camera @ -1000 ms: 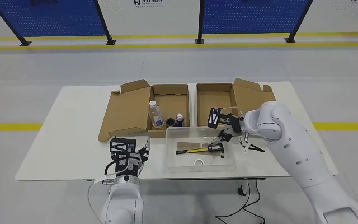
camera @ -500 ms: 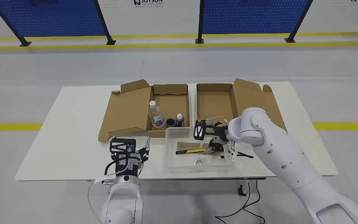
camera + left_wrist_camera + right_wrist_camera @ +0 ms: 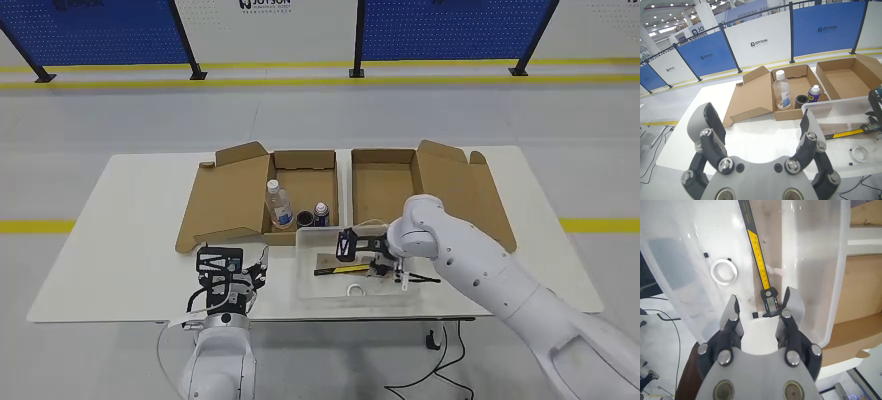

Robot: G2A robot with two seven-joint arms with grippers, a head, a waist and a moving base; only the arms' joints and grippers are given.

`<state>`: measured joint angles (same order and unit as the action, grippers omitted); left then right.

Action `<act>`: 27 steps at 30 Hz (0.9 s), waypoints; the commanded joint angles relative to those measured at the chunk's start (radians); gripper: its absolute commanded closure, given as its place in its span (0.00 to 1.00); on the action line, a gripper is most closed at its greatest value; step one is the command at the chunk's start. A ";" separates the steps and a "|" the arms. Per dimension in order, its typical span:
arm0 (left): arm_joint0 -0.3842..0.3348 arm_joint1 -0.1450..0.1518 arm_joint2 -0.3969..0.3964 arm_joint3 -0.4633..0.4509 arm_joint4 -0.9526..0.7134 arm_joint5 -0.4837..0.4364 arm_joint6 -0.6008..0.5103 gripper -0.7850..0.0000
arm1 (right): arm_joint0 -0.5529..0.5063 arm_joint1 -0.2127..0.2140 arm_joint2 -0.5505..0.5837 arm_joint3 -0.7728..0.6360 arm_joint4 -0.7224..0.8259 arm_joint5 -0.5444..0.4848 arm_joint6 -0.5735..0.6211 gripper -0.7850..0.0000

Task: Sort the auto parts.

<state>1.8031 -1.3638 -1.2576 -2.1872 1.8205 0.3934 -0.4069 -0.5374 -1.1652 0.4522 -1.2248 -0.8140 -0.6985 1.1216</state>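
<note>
Caliper (image 3: 760,262) in bin (image 3: 839,275) on white table (image 3: 753,136); blue fence (image 3: 819,34) behind; left hand (image 3: 758,111), right hand (image 3: 761,293) spread.

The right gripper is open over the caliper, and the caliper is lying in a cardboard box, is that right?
No: the caliper lies in the clear plastic bin, not a cardboard box, as the right wrist view shows. The right gripper is open over it.

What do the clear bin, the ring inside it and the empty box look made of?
Bin: translucent plastic, glossy; the table shows through its walls. Ring: pale metal, perhaps plastic, smooth with a dull sheen. Empty box: brown cardboard, matte, with creased fold-out flaps.
</note>
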 commanded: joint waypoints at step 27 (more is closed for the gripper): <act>0.000 0.000 0.000 0.000 0.000 0.000 0.000 0.00 | 0.071 -0.140 -0.148 0.307 -0.177 -0.133 -0.171 0.44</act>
<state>1.8031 -1.3638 -1.2576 -2.1872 1.8205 0.3934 -0.4069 -0.4673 -1.2986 0.3098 -0.9290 -0.9871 -0.8256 0.9518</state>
